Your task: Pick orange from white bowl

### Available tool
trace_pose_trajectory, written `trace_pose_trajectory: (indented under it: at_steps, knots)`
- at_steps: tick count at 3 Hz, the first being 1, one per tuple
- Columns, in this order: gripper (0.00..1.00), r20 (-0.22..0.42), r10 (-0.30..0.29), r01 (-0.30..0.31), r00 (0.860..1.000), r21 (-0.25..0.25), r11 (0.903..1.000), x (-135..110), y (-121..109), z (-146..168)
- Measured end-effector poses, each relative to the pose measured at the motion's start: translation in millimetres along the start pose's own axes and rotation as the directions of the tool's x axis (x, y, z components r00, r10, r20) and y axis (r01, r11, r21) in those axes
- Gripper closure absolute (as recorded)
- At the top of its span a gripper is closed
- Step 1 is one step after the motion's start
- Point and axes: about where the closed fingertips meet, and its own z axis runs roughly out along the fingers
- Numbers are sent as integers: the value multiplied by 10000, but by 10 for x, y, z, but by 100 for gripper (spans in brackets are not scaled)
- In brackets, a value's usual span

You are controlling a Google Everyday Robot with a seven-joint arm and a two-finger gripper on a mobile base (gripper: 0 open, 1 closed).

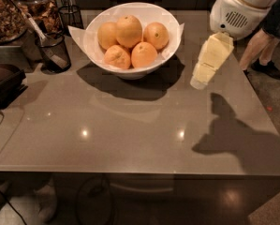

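Note:
The white bowl stands at the back middle of the grey table, its rim drawn into pointed corners. It holds several oranges. The largest orange sits on top at the centre of the pile. My gripper hangs from the white arm at the upper right. It points down and to the left, above the table just right of the bowl and apart from it. It holds nothing that I can see.
A black wire-mesh cup with a utensil stands left of the bowl. Jars and a tray of dried food are at the back left. A dark object and cables lie at the left edge. A person's legs stand at the right.

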Motion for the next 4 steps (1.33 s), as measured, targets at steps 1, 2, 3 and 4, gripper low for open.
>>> trace_pose_trajectory:
  at_steps: [1,2,3,4]
  knots:
    - [0,136,-60,58,9999,111,9999,-51,-17,-15]
    - [0,373,-29,22,9993,184,9998,-77,-47,-13]
    - [0,1437,256,-337,9893,538,9980,-310,-266,-14]
    - [0,2424,101,-273,9701,678,9973,-611,-557,-36]
